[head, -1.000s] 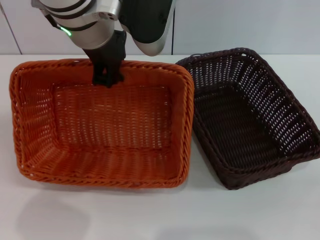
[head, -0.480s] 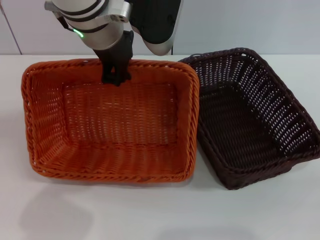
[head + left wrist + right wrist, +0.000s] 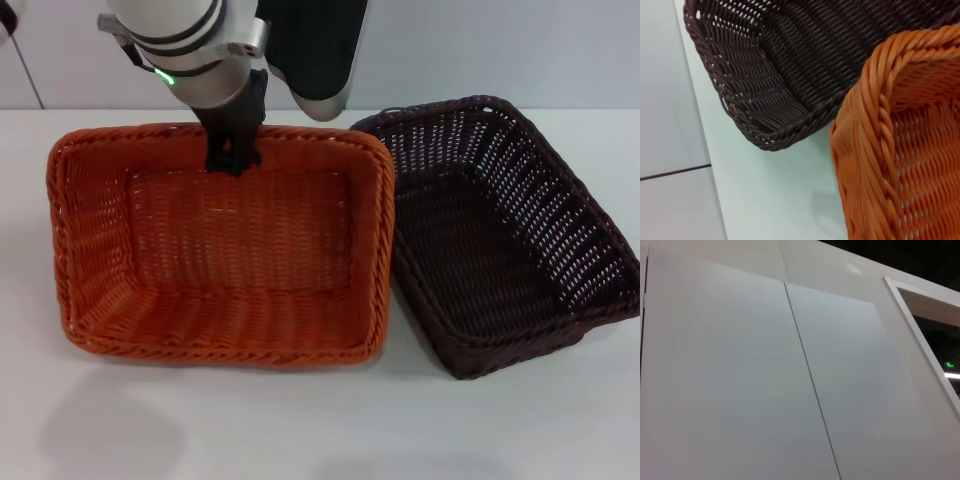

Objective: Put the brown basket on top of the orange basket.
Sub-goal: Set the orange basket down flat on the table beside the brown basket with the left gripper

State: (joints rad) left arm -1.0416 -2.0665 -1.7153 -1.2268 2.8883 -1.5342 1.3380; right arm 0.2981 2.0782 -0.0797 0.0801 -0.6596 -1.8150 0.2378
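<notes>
Head view: The orange basket (image 3: 220, 260) sits on the white desk (image 3: 300, 430), occupying the left and centre of the work area. It is a bright orange rectangular woven tray with sloped sides and a braided rim. The left end effector (image 3: 232, 150) reaches down from above at the middle of the far rim, its dark fingers pressed together on that rim of the orange basket. A green indicator light shows on the wrist housing above it. The brown basket (image 3: 500, 230) lies on the desk just to the right, turned at an angle. It is dark brown, almost black, with open-weave sloped sides and a braided rim. Its near-left edge runs close against the right rim of the orange basket; actual contact cannot be confirmed.

Left wrist view: One corner of the orange basket (image 3: 900, 145) and one corner of the brown basket (image 3: 780, 65) appear close together, with a strip of white desk (image 3: 775, 200) visible between them.

Right wrist view: Only a pale panelled wall (image 3: 765, 380) and a framed dark opening are shown. The right end effector does not appear in any view.
</notes>
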